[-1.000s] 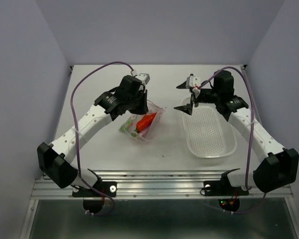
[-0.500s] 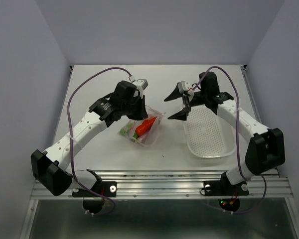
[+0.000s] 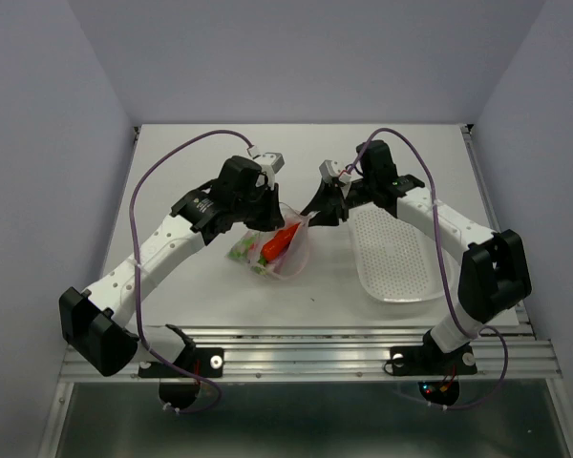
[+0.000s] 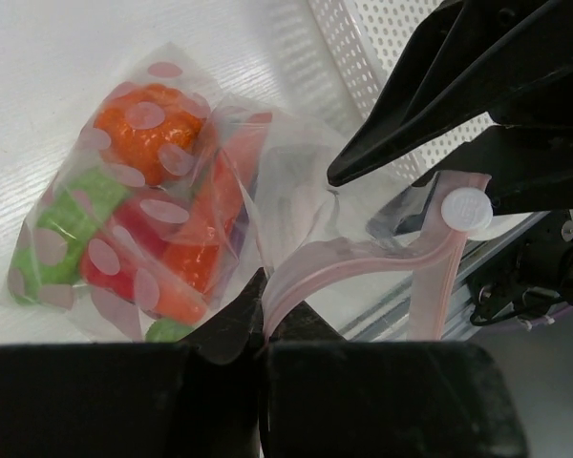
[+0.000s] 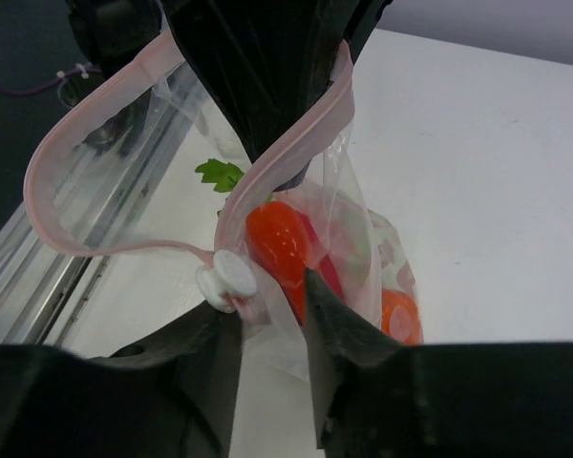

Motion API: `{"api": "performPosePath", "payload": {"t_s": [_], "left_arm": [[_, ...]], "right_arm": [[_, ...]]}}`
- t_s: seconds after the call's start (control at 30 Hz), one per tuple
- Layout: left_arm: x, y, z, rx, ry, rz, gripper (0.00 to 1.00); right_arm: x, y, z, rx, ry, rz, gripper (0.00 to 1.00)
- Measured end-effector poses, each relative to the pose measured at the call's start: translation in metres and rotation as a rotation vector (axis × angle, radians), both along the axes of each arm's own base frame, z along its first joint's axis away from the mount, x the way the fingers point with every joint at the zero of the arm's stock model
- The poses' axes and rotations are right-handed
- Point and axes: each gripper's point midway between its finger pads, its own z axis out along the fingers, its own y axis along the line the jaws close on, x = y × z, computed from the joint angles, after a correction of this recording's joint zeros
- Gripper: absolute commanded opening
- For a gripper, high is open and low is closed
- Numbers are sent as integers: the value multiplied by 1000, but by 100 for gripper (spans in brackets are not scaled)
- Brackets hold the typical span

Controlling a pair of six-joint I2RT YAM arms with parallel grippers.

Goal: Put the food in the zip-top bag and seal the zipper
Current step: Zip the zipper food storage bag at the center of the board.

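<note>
The zip-top bag [image 3: 285, 256] lies mid-table, clear with pink dots. The food is inside it: an orange pumpkin [image 4: 148, 129], a carrot [image 4: 205, 234], a green pod [image 4: 67, 229] and a red pepper [image 4: 124, 262]. My left gripper [image 4: 265, 303] is shut on the pink zipper [image 4: 363, 258] and holds that edge up. My right gripper [image 5: 272, 296] has come to the bag's mouth. Its jaws stand narrowly apart with clear bag film between them. The white slider [image 5: 227, 279] sits just off its left fingertip. The carrot [image 5: 277, 243] shows right behind the jaws.
A white perforated basket [image 3: 401, 258] lies on the table right of the bag, under the right arm's forearm. Grey walls close the table at the left, back and right. The metal rail [image 3: 306, 358] runs along the near edge.
The right arm swung left from over the basket to the bag's mouth, and its jaws narrowed from wide open. The left gripper kept its hold on the zipper and barely moved.
</note>
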Motion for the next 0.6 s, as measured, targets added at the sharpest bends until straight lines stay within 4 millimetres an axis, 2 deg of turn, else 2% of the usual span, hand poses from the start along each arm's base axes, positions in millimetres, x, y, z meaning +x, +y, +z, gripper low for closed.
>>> {"api": "performPosePath", "payload": {"t_s": [0.2,0.33,0.43,0.53,0.57,0.6], "left_arm": [[-2,2,-1,-1,-1,0,0],[-3,4,-3,1,-1,5,0],[-2,4,-2,0,-3,14,1],[-1,5,-3,3,-4,21,9],[-1,5,-3,4,-4,21,18],[-1,5,-3,4,-5,21,21]], "right_arm": [[1,1,-5,-8,18,-1,20],[1,1,-5,-4,10,4,1],[1,1,-4,-1,10,5,1],[5,1,-5,-22,31,-23,1],[8,1,-5,-33,32,-42,1],[12,1,-4,-43,31,-63,1]]}}
